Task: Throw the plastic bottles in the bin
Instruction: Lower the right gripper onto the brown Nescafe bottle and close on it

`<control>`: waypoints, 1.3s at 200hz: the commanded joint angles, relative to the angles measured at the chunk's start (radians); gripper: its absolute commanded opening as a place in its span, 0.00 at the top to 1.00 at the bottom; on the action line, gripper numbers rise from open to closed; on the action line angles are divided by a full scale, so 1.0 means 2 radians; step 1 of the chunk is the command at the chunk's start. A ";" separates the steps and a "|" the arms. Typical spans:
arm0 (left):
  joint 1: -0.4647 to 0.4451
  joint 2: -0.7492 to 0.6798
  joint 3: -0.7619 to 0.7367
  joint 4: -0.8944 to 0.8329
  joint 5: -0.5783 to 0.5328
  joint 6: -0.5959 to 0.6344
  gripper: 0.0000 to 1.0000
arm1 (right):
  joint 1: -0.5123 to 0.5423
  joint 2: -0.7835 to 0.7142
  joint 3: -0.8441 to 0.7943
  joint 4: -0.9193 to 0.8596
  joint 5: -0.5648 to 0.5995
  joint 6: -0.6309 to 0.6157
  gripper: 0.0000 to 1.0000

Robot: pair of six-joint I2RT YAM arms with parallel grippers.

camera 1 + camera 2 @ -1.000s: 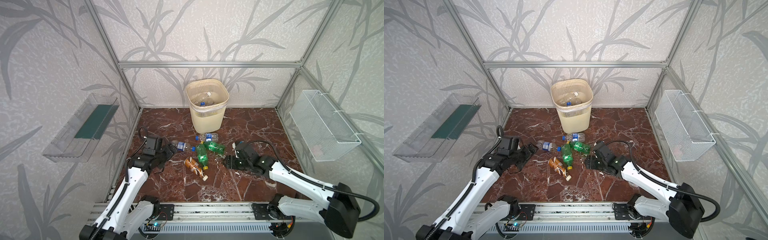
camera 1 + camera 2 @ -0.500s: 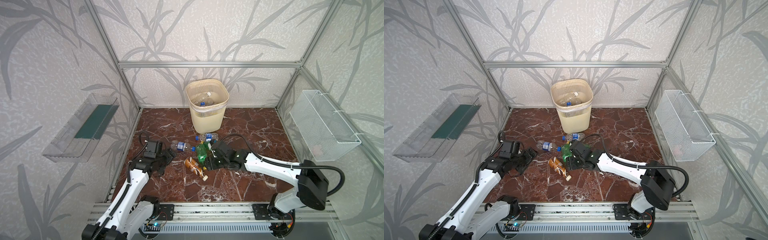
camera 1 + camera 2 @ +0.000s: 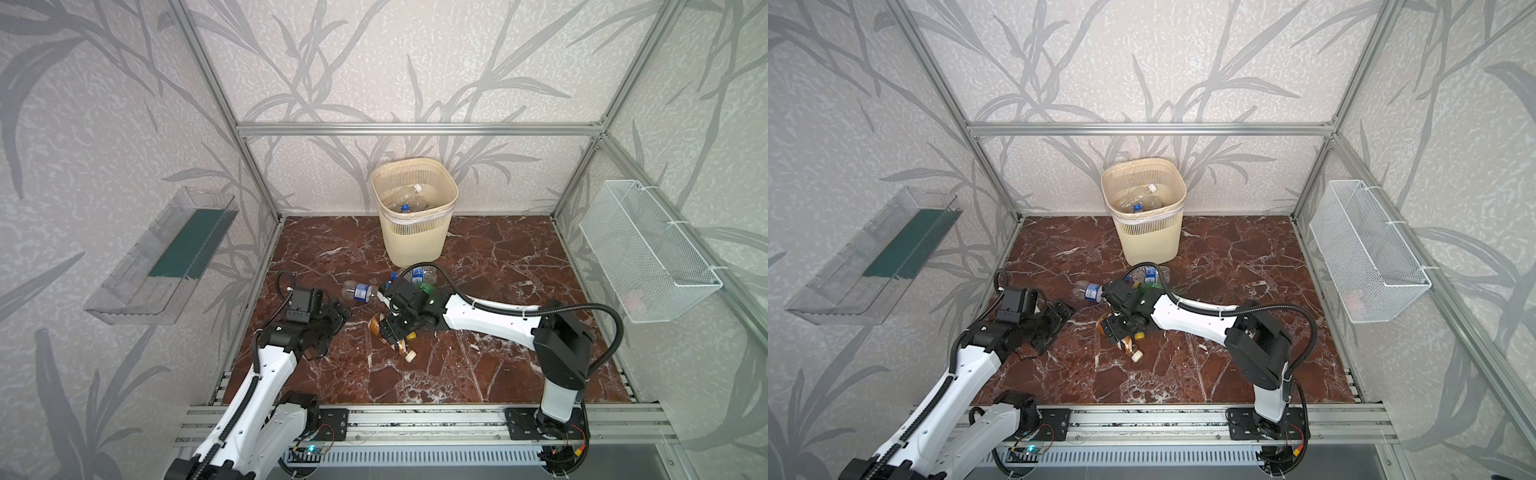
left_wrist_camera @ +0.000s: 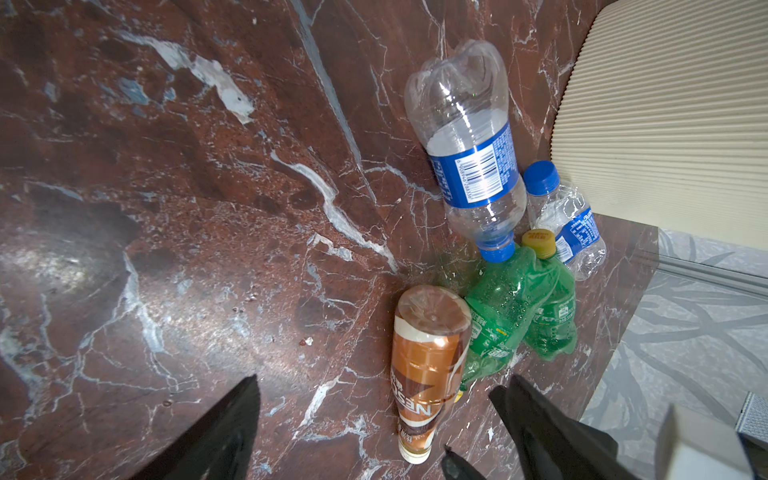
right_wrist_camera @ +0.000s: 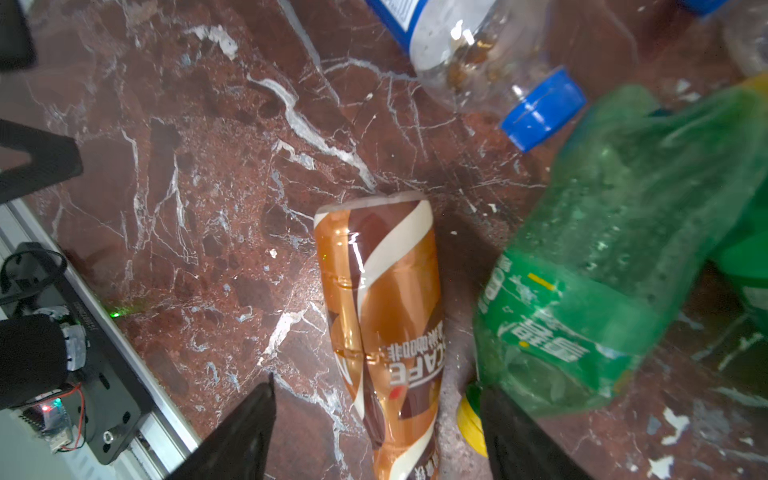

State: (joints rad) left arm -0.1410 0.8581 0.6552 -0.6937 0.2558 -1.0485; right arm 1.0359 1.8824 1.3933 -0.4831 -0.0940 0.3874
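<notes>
Swinging in from the right, the right gripper (image 3: 397,328) now hangs over the bottle heap in front of the bin (image 3: 415,245); a second ago it sat well off to the side of that heap. The left gripper (image 3: 332,328) has barely shifted.

Farthest from the bin, out to its front-left, the left gripper hovers over the marble floor (image 3: 498,257) with its jaws spread wide and nothing between them.

Closer to the bin, the right gripper (image 5: 376,386) stands with its fingers (image 5: 249,419) apart on either side of the brown coffee bottle (image 5: 390,291). That bottle lies on its side, white cap pointing away from the bin. In the right wrist view the fingers do not look pressed against it.

Just beside it, on the bin's side, lies a crushed green bottle (image 5: 602,249), not quite touching the brown one. A second green bottle (image 4: 552,316) lies against the first, yellow cap toward the bin.

Next comes a clear bottle with a blue label (image 4: 469,149), its blue cap touching the crushed green bottle. A small clear bottle (image 4: 569,220) lies just beside the bin's base.

Inside the bin rest several clear bottles (image 3: 405,199), one with a white cap.
</notes>
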 commanded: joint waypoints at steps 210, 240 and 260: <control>0.010 -0.016 -0.020 0.003 0.005 -0.006 0.08 | 0.022 0.049 0.012 -0.029 0.003 -0.003 0.34; 0.010 -0.018 -0.021 0.002 0.005 -0.007 0.08 | 0.021 0.063 0.035 -0.030 0.011 -0.004 0.32; 0.011 -0.021 -0.021 -0.002 0.004 -0.007 0.08 | 0.021 0.079 0.054 -0.033 0.007 -0.009 0.33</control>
State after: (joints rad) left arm -0.1276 0.8261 0.6254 -0.6937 0.2642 -1.0512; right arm 1.0706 2.0014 1.4433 -0.5301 -0.0868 0.3767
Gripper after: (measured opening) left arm 0.924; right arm 0.676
